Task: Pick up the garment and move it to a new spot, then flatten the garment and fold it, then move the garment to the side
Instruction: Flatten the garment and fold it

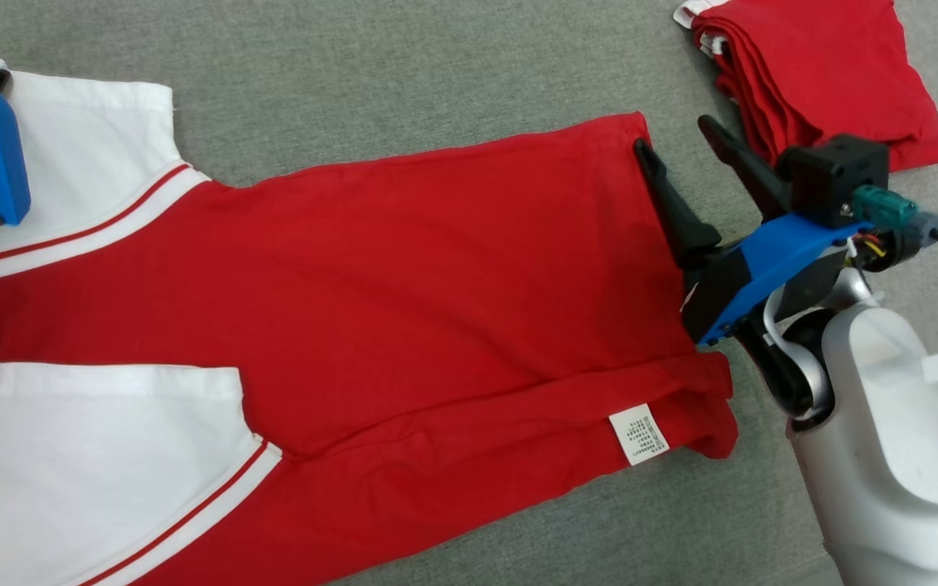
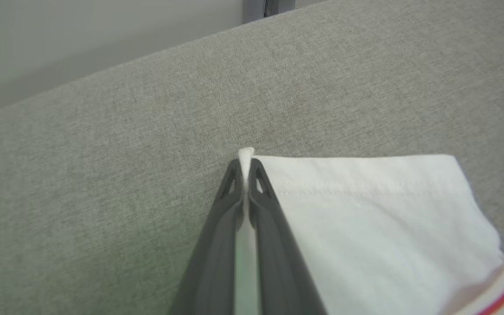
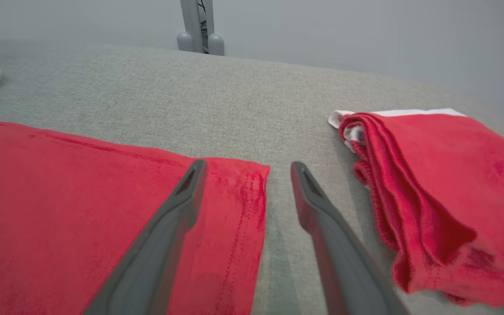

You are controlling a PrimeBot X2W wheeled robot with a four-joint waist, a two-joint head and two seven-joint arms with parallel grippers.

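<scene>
Garment [image 1: 404, 268]: red tee with white sleeves, spread across the grey fabric tabletop [image 1: 404, 73], hem toward its right edge. Care label [image 1: 638, 434] sits at the near hem corner. Judged light and limp, likely to sag and drag unless taken at two corners.

Right gripper [image 1: 672, 134]: fingers wide, straddling the far hem corner, gripping nothing.

Left gripper [image 2: 246, 173]: pinched tight on the corner of the far white sleeve [image 2: 365, 210].

Folded red pile [image 1: 827, 73]: toward the far right corner.
</scene>
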